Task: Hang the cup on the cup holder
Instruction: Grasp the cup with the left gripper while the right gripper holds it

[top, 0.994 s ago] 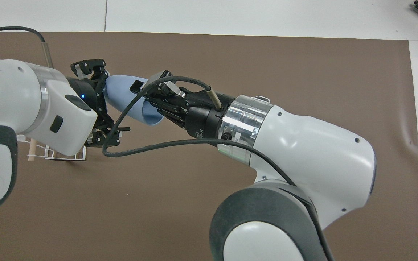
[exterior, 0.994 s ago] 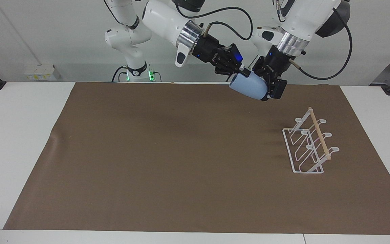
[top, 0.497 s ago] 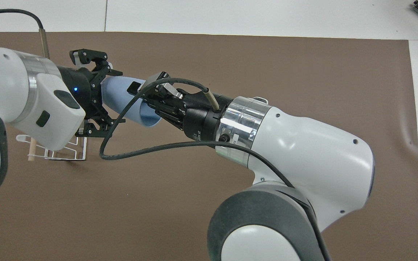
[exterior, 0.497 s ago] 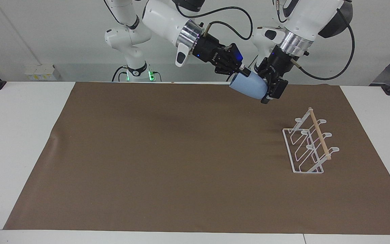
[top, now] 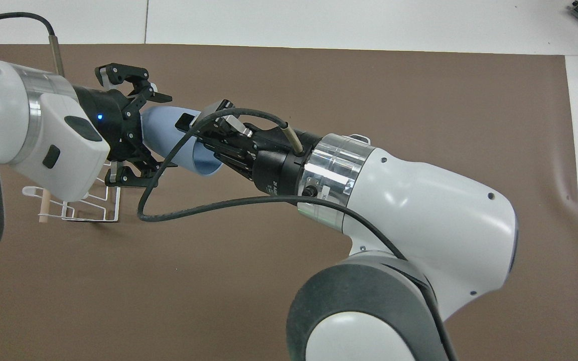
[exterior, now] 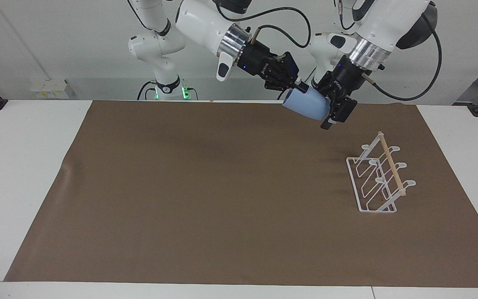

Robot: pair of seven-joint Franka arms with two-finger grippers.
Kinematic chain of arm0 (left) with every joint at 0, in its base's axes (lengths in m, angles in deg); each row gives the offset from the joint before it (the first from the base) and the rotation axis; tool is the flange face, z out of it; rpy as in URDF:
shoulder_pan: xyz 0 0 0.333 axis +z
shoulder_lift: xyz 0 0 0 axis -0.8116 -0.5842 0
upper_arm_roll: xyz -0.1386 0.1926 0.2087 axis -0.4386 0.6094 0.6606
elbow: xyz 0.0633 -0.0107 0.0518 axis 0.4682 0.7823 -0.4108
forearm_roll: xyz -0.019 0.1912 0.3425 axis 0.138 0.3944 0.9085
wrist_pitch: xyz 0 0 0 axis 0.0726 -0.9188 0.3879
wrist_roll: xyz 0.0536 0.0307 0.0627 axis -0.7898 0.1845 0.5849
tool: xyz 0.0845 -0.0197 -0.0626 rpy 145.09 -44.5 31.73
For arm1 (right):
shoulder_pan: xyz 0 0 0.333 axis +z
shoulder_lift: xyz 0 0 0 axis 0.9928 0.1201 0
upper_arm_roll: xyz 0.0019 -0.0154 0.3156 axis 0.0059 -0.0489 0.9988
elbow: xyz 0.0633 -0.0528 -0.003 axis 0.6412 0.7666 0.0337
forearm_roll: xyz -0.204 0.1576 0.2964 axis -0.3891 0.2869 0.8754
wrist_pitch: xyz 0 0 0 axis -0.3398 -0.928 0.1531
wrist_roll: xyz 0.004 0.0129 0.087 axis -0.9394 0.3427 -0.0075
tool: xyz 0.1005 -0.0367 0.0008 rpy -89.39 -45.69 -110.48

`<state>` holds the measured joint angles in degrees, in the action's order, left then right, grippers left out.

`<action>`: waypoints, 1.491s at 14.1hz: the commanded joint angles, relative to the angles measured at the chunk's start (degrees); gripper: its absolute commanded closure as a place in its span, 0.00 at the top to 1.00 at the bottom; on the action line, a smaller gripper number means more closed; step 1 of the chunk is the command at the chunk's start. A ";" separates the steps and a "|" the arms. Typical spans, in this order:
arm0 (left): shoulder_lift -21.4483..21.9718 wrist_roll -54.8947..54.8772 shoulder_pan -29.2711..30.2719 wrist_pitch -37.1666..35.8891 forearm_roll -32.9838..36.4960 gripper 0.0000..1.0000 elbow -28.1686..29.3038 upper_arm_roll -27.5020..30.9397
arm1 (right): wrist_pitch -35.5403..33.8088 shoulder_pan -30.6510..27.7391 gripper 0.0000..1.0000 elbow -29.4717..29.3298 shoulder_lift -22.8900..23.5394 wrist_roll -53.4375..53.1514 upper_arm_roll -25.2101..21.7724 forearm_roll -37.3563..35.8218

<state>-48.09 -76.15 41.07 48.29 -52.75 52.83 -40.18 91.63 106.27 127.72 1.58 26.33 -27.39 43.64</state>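
Currently mid-handover, by judgement. Cup (exterior: 306,107) held aloft on its side over the middle of the brown mat's depth, toward the left arm's end, rim pinched between the closed fingertips of the right gripper (exterior: 299,88), one finger inside the mouth. Left gripper (exterior: 333,109) spread wide around the cup's narrow base, not clamped; contact cannot be told. Probable reason: a grip on the base leaves the mouth free for a prong. Cup holder (exterior: 378,182) upright near the mat's left-arm end, prongs empty, well apart from the cup. Right arm stretched across from its base, wrist angled down; left arm bent in from above, wrist steep.
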 commanded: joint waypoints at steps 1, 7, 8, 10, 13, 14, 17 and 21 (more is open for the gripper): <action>-0.30 0.59 -0.08 0.11 -2.15 1.00 -0.61 -0.11 | 0.53 0.13 0.00 -0.13 -0.27 -0.28 0.06 1.66; -0.13 2.52 -0.08 -0.95 -5.50 1.00 -0.53 -0.72 | 0.53 0.13 0.00 0.22 -0.36 -0.28 0.06 1.66; 0.05 4.61 -0.08 -0.95 -5.59 1.00 -0.53 -1.42 | 0.53 0.13 0.00 0.22 -0.36 -0.28 0.06 1.66; 0.22 6.83 -0.08 -0.86 -5.59 1.00 -0.61 -1.87 | 0.62 0.13 0.00 0.31 -0.45 -0.28 0.06 1.66; 0.40 6.83 0.01 -1.12 -5.59 0.61 -0.44 -2.40 | 0.62 0.13 0.00 0.39 -0.45 -0.28 0.06 1.66; 0.57 6.92 0.27 -1.38 -5.59 0.26 -0.35 -2.40 | 0.62 0.13 0.00 0.39 -0.45 -0.28 0.06 1.66; 0.66 7.09 0.71 -2.70 -5.59 0.00 -0.17 -2.05 | 0.53 0.13 0.00 0.39 -0.45 -0.37 0.06 1.66; 1.01 7.18 0.80 -2.88 -5.68 0.00 0.18 -1.78 | 0.62 0.13 0.00 0.48 -0.54 -0.63 0.06 1.66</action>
<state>-47.99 -71.60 41.34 47.07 -57.34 52.63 -41.33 91.22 106.24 128.28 1.43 26.02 -27.50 43.64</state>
